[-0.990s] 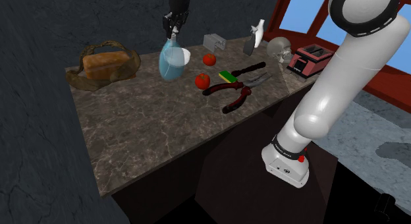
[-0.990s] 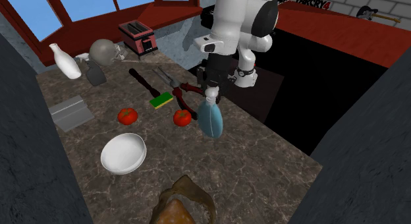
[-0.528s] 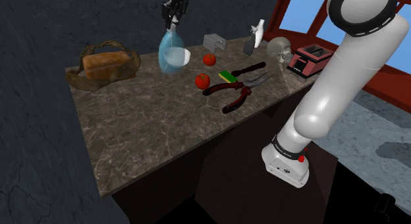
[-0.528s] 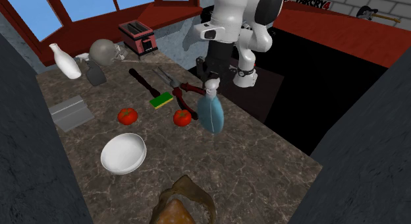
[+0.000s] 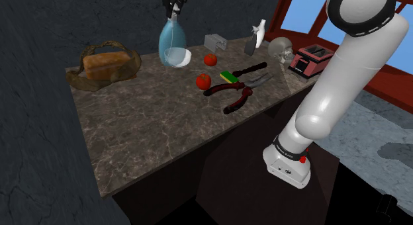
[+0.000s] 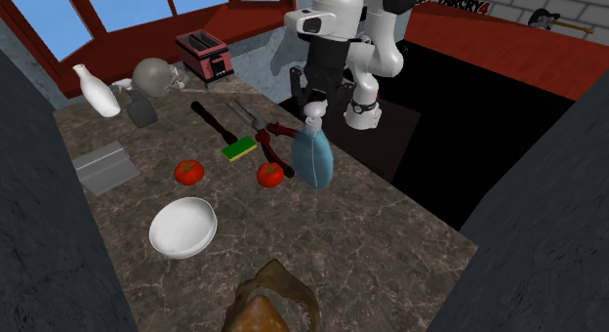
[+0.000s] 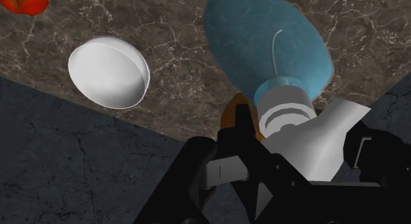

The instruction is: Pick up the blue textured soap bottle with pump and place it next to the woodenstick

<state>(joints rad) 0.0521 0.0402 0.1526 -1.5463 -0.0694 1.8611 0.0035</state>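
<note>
One blue soap bottle hanging below hand, clasped at top

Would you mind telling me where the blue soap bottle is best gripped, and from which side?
At the narrow neck just under the pump, coming from straight above. The soap bottle hangs upright, and its teardrop body looks too wide and rounded to clasp, while the neck fits between the jaws; the gripper is shut on it there.

On counter, tomatoes between bowl and pliers; soap bottle above, near bowl.
</note>
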